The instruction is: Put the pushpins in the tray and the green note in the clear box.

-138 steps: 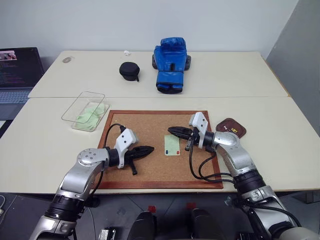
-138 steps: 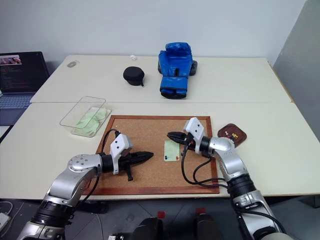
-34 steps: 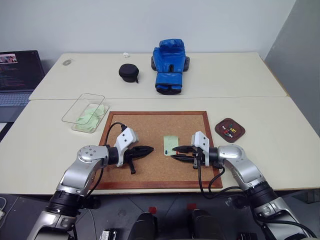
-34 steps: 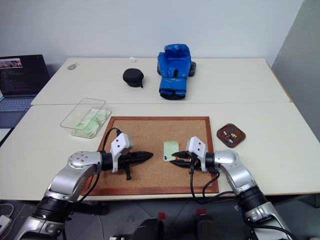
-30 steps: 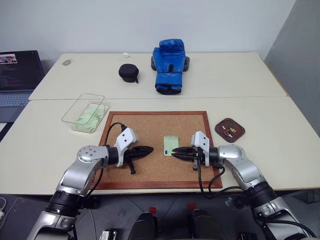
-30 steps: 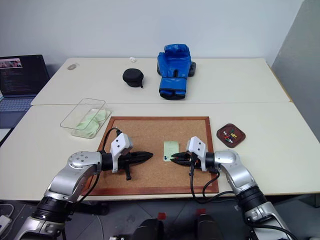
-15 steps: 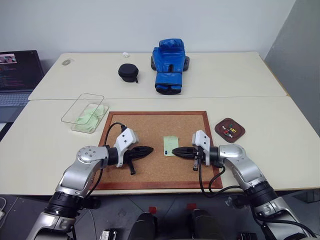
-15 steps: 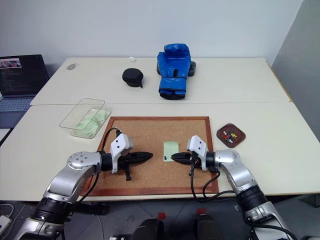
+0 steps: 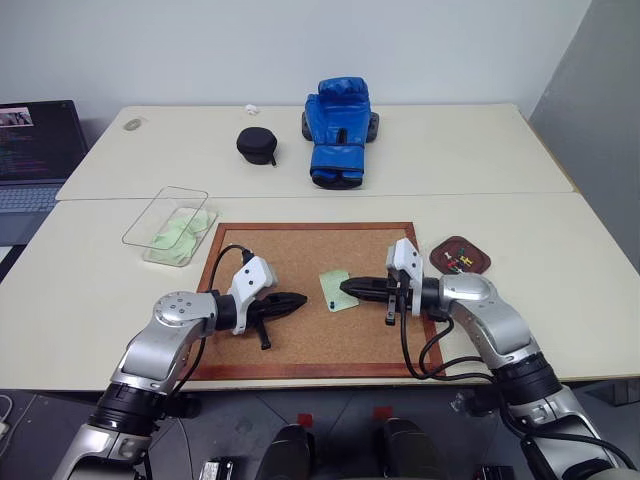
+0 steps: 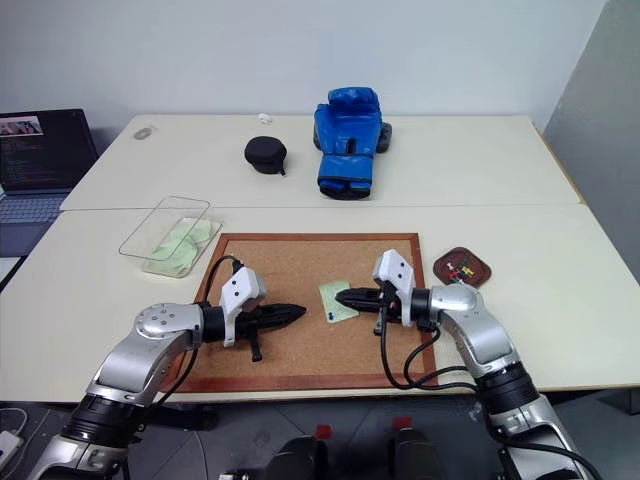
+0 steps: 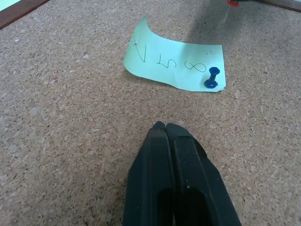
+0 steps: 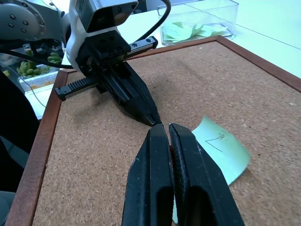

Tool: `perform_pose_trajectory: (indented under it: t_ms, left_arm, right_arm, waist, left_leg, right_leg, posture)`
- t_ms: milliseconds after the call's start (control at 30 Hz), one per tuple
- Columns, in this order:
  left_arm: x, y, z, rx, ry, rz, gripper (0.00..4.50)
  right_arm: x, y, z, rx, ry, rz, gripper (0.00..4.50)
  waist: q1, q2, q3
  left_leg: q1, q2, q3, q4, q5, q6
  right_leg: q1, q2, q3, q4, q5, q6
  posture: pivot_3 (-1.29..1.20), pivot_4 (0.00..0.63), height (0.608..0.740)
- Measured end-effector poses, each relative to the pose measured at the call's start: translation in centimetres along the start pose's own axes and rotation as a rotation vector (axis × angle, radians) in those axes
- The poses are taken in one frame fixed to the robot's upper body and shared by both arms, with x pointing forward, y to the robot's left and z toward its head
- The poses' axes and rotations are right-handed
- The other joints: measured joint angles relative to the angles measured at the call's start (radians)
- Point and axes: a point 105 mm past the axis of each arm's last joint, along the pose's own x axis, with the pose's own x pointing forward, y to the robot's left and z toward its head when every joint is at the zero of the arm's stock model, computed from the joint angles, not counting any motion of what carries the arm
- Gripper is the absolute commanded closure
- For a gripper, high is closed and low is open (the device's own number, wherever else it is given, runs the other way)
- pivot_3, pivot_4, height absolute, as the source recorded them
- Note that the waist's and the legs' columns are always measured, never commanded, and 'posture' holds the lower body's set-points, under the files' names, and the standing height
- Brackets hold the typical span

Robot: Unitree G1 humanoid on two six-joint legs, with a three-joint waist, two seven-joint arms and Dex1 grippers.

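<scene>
Two closed grippers face each other tip to tip over the cork board (image 9: 290, 255), with nothing between them except the green note (image 9: 335, 291). The left gripper (image 9: 303, 298) has its fingers pressed together and empty, hovering low above the cork. The right gripper (image 9: 344, 287) is clamped shut as well. In the left wrist view a red pushpin (image 11: 232, 3) sits at its tip with the needle bare and clear of the board, so it appears to be pinched there.

Around them the table (image 9: 560, 230) carries a blue boxing glove (image 9: 335, 130) and a black pouch (image 9: 256, 143), both far beyond the grippers. A laptop (image 9: 35, 140) stands off past the left arm's outer side. None of these lies in the grippers' reach.

The green note lies on the cork just ahead of the left gripper's tips and directly under the right gripper's tips. One edge curls up off the board. A blue pushpin (image 11: 211, 80) stands in a corner of the note on the side toward the left gripper.

The tray (image 9: 478, 262) sits off the board just behind the right gripper's wrist, with a few coloured pins in it. The clear box (image 9: 150, 210), holding pale green slips, is well beyond the left arm's elbow side.
</scene>
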Motion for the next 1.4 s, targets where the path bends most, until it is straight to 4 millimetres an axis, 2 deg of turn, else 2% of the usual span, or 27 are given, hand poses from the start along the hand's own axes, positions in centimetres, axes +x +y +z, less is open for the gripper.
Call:
perform_pose_trajectory:
  t_ms: [133, 200, 233, 400, 500, 533, 700, 900, 1200, 1400]
  left_arm:
    - [0.0, 0.0, 0.1, 0.002, -0.001, 0.001, 4.5]
    - [0.0, 0.0, 0.1, 0.002, -0.001, 0.0, 4.5]
    - [0.0, -0.1, 0.0, 0.002, -0.001, 0.0, 4.5]
    - [0.0, -0.1, -0.1, -0.004, 0.001, -0.001, 4.5]
    - [0.0, -0.1, -0.1, -0.003, 0.001, -0.003, 4.5]
    - [0.1, 0.0, -0.1, -0.003, 0.001, -0.007, 4.5]
    - [0.2, 0.1, 0.0, 0.004, 0.001, -0.026, 4.5]
    - [0.2, 0.1, 0.0, 0.006, 0.001, -0.033, 4.5]
    - [0.0, 0.1, 0.0, 0.009, 0.005, -0.03, 4.5]
    - [0.0, 0.1, 0.0, 0.009, 0.005, -0.03, 4.5]
  right_arm:
    - [-2.4, -2.1, 1.0, -0.014, -0.002, -0.149, 4.44]
    - [-4.9, -4.0, 1.6, -0.006, -0.009, -0.286, 4.44]
    - [-6.9, -5.2, 1.8, 0.005, -0.008, -0.389, 4.44]
    - [-13.0, -8.5, 1.4, 0.092, -0.002, -0.738, 4.44]
    - [-14.8, -9.5, 0.8, 0.129, -0.001, -0.853, 4.44]
    - [-15.6, -9.9, 0.0, 0.166, 0.014, -0.902, 4.44]
    - [-16.0, -10.3, -2.6, 0.265, 0.056, -0.94, 4.44]
    - [-15.9, -10.9, -3.7, 0.323, 0.063, -0.958, 4.44]
    - [-15.2, -11.1, -3.8, 0.332, 0.059, -0.95, 2.71]
    - [-15.3, -11.1, -3.8, 0.327, 0.062, -0.946, 2.71]
  waist:
    - [0.001, 0.0, 0.0]
    - [0.001, 0.0, 0.0]
    - [0.001, 0.0, 0.0]
    - [0.0, 0.0, 0.0]
    - [0.0, 0.0, 0.0]
    - [0.0, 0.0, 0.0]
    - [0.0, 0.001, 0.0]
    - [0.0, 0.001, 0.0]
    - [0.0, 0.001, 0.0]
    - [0.0, 0.001, 0.0]
  left_leg:
    - [-0.001, 0.0, 0.0, 0.0, 0.0, 0.0]
    - [-0.001, 0.0, 0.0, 0.0, 0.0, 0.0]
    - [-0.001, 0.0, 0.0, 0.0, 0.0, 0.0]
    - [0.0, 0.0, 0.002, -0.001, 0.0, 0.0]
    - [0.0, 0.0, 0.003, 0.0, 0.0, 0.0]
    - [0.0, 0.0, 0.005, 0.0, 0.0, 0.0]
    - [0.0, 0.0, 0.006, 0.0, 0.0, 0.0]
    - [-0.001, 0.0, 0.007, 0.0, 0.0, 0.0]
    - [-0.001, 0.0, 0.007, -0.001, 0.0, 0.0]
    - [0.0, 0.0, 0.007, -0.001, 0.0, 0.0]
  right_leg:
    - [0.0, 0.0, 0.0, 0.0, 0.0, 0.0]
    - [0.0, 0.0, 0.0, 0.0, 0.0, 0.0]
    - [0.0, 0.0, 0.0, -0.001, 0.0, 0.0]
    - [0.0, 0.0, 0.001, 0.0, 0.0, 0.0]
    - [0.0, 0.0, 0.001, 0.0, 0.0, 0.0]
    - [0.0, 0.0, 0.001, 0.0, 0.0, 0.0]
    - [0.0, 0.0, 0.001, 0.0, 0.0, 0.0]
    - [0.0, 0.0, 0.001, 0.0, 0.0, 0.0]
    - [0.0, 0.0, 0.001, 0.0, 0.0, 0.0]
    - [0.0, 0.0, 0.001, 0.0, 0.0, 0.0]
  posture:
    - [0.0, 0.15, 0.74]
    - [0.0, 0.15, 0.74]
    - [0.0, 0.15, 0.74]
    - [0.0, 0.15, 0.74]
    - [0.0, 0.15, 0.74]
    - [0.0, 0.15, 0.74]
    - [0.0, 0.15, 0.74]
    - [0.0, 0.15, 0.74]
    - [0.0, 0.15, 0.74]
    - [0.0, 0.15, 0.74]
